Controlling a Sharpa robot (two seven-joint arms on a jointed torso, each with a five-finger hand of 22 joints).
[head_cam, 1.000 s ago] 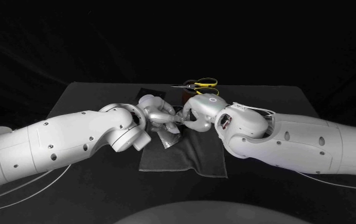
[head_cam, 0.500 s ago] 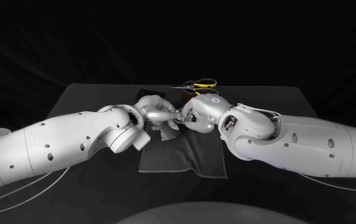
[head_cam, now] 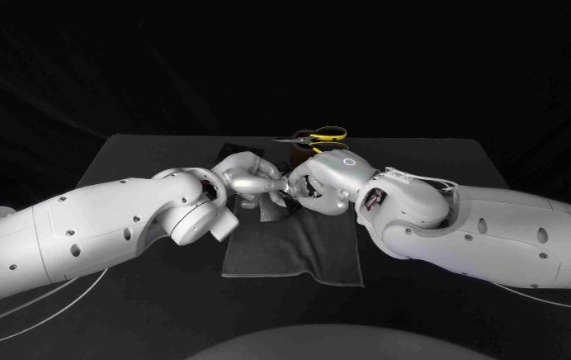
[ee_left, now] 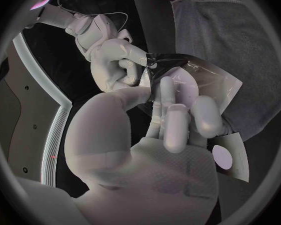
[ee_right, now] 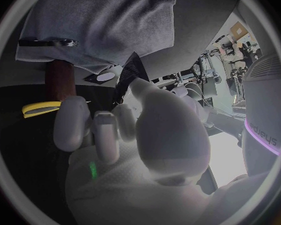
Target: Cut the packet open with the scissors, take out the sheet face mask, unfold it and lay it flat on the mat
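Note:
Both hands meet above the grey mat [head_cam: 298, 248]. My left hand [head_cam: 252, 182] holds the shiny packet [ee_left: 206, 87] against its fingers [ee_left: 175, 117]; a round pale mark shows on the packet's lower part. My right hand [ee_left: 112, 60] pinches the packet's dark upper edge [ee_left: 152, 67]. From the head camera, only a small piece of the packet [head_cam: 274, 208] shows between my left hand and my right hand [head_cam: 319, 185]. The yellow-handled scissors [head_cam: 319, 135] lie at the table's far edge, beyond both hands. The mask itself cannot be made out.
The mat [ee_right: 97, 20] lies along the middle of the black table [head_cam: 143, 153]. A red-brown piece [ee_right: 59, 77] sits by the scissors' yellow handle [ee_right: 42, 108]. A thin black strip [ee_right: 47, 42] lies at the mat's far edge. My two forearms reach in over the table's left and right sides.
Both hands have shifted a little toward the far side and stayed about as close together as before. The packet hung below the hands a second ago and is now tucked up between them.

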